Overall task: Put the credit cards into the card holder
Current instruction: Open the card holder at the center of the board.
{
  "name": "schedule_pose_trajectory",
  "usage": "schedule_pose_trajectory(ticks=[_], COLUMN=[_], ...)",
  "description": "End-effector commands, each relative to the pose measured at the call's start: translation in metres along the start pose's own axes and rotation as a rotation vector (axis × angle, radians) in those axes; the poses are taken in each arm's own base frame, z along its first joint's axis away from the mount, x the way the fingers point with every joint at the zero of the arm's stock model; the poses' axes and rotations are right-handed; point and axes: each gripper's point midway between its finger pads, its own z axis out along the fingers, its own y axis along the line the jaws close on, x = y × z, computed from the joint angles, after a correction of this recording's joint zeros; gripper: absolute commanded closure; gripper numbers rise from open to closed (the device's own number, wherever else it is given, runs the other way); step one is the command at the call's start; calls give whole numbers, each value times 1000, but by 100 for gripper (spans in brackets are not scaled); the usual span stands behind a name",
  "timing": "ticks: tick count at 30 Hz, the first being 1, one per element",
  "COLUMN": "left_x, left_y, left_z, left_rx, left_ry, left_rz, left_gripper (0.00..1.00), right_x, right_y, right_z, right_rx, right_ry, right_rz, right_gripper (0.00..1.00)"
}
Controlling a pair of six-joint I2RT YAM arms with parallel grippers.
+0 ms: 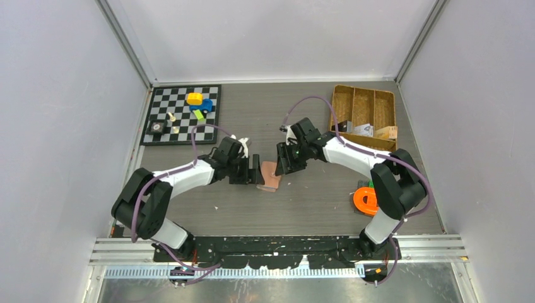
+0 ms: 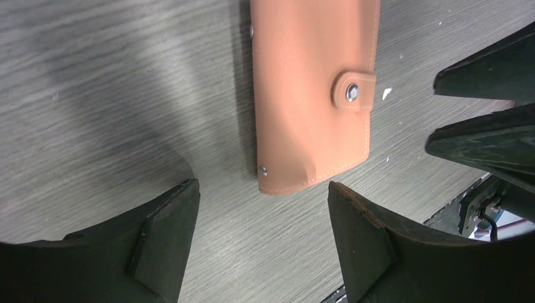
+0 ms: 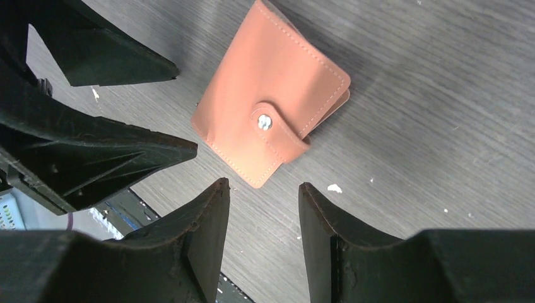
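the card holder lies flat on the grey wood-grain table, in the gap between your two tools. it is snapped shut, so no card can go in yet. in the top view it sits at 3 o'clock of the left gripper and at about 7 o'clock of the right gripper, with both just beside it and neither clearly nearer. from the left wrist, the card holder is at 1 o'clock of the left gripper, its long axis running 12 to 6. from the right wrist, the card holder is at 12 o'clock of the right gripper and skewed, running 1 to 7. both sets of jaws stand apart with nothing between them, the left wider than the right. the holder is smooth salmon-pink leather-like material with pale edge stitching and rounded corners. a short strap wraps over its open edge to a small metal snap button. you will probably need one tool to pin the body while the other lifts that strap. what look like the credit cards, thin and pale, lie in the woven wicker tray at 2 o'clock of the holder, well apart from it and on the right arm's side.
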Motion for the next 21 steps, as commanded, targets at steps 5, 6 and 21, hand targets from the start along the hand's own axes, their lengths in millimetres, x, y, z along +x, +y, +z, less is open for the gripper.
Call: schedule_pose_trajectory(ticks=[5, 6, 21], left_x=[-38, -39, -24], left_y=[-16, -15, 5], left_z=[13, 15, 40], left_rx=[47, 43, -28], left_ry=[-82, -81, -2], left_rz=[20, 21, 50], left_gripper=[31, 32, 50], right_x=[-34, -37, -18], right_y=[16, 16, -3], right_z=[12, 14, 40], right_rx=[-90, -90, -3], right_ry=[-55, -59, -6], right_rz=[-86, -87, -142], right_gripper=[52, 52, 45])
